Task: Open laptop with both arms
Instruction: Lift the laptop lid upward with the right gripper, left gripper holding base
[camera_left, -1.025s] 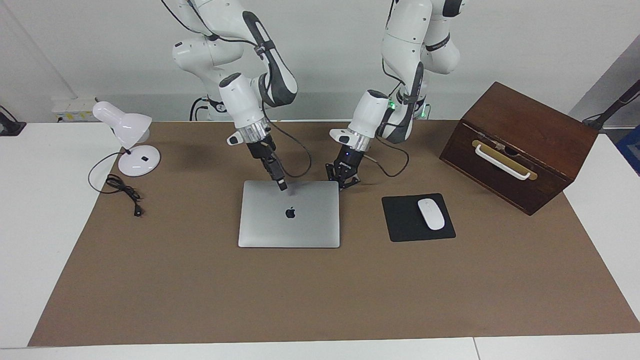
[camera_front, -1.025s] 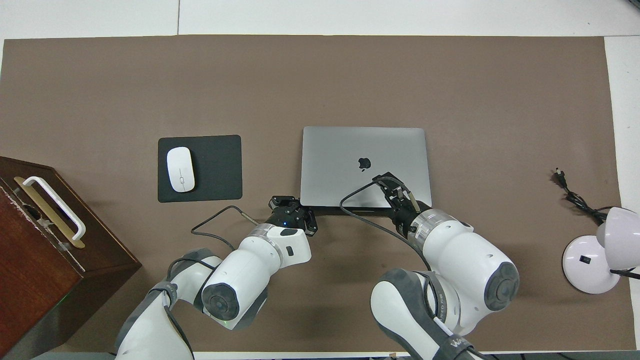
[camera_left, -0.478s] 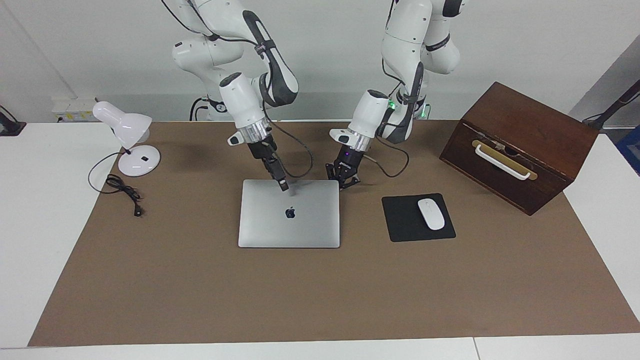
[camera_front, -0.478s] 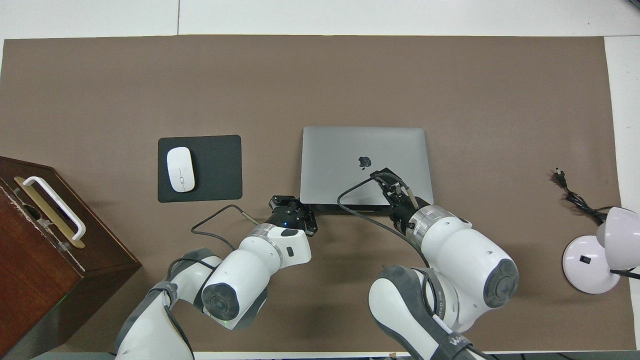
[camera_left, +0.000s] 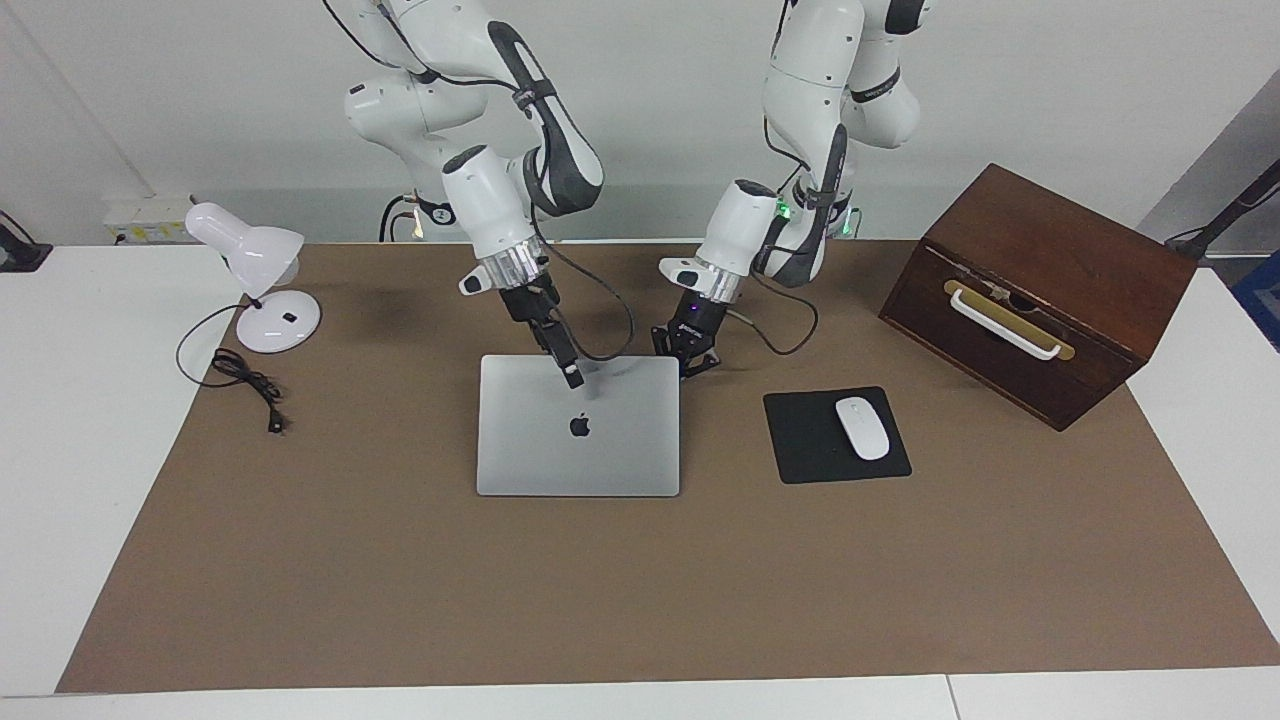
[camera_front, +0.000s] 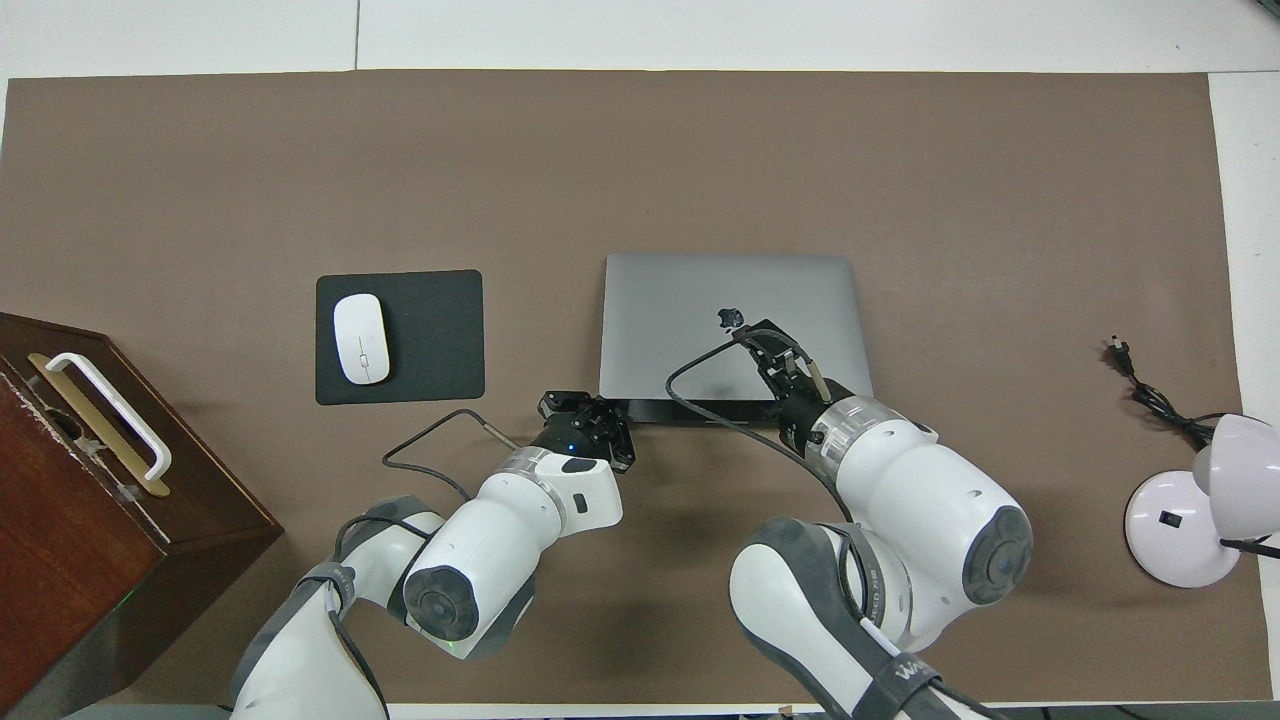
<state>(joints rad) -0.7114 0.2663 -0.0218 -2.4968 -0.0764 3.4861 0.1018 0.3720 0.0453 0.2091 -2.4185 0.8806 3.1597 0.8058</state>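
Overhead view: right claw (camera_front: 765, 340) near laptop (camera_front: 690, 300) logo; grip unclear.

The right arm (camera_left: 520, 130) reaches down from its base with the wrist tilted, so its right pincer (camera_left: 571, 378) hangs at the laptop (camera_left: 578, 440) lid's edge nearest the robots, close to the logo. The left arm (camera_left: 800, 130) bends low, and its left pincer (camera_left: 688, 366) sits beside that same edge's corner (the one toward the left arm's end of the table), with its fingers spread and angled toward the corner.
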